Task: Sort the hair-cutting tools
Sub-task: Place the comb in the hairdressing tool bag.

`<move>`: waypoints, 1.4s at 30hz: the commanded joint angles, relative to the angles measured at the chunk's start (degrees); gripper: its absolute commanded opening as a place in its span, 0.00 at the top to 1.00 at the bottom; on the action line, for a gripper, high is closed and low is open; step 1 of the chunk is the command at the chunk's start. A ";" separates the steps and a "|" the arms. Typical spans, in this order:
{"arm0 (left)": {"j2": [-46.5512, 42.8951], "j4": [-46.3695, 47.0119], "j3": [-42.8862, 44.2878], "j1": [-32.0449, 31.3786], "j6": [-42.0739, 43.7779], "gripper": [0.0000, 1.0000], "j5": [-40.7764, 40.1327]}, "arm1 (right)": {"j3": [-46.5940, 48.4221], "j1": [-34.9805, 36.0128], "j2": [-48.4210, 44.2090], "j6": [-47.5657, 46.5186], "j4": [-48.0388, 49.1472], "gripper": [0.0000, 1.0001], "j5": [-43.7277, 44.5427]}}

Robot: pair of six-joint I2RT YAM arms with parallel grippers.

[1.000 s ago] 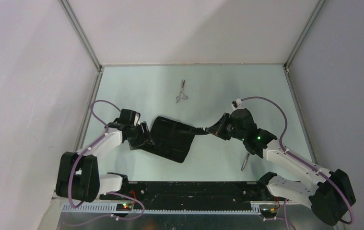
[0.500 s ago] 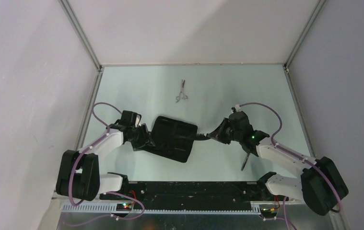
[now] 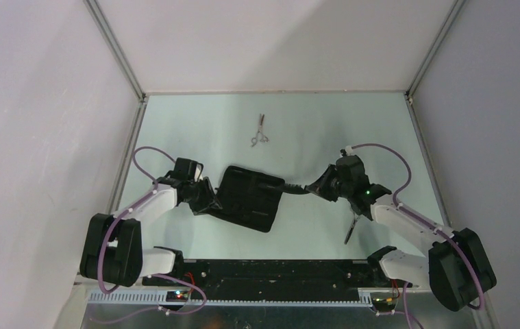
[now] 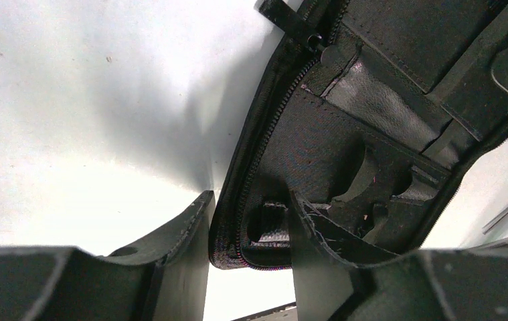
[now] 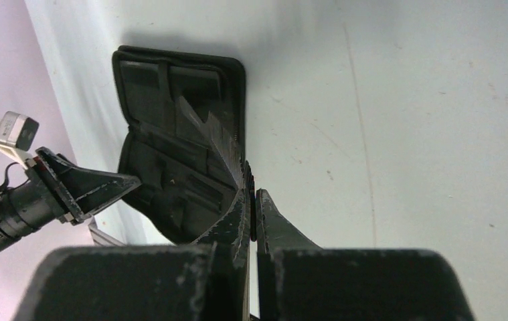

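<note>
Pale table, white walls, scissors, black case

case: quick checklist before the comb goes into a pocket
1. case lying open, pockets showing: ok
2. left gripper holding the case steady: ok; its jaws are closed on the rim
3. right gripper shut on comb: ok
4. comb tip lined up with a pocket: cannot tell
5. far scissors out of the way: ok
6. near scissors out of the way: not ok, beside the right arm
</note>
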 commanded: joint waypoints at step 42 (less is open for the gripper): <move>2.33 -2.01 1.84 -3.08 0.20 0.80 -0.22 | 7.87 2.42 -0.38 -11.40 -16.08 1.00 8.05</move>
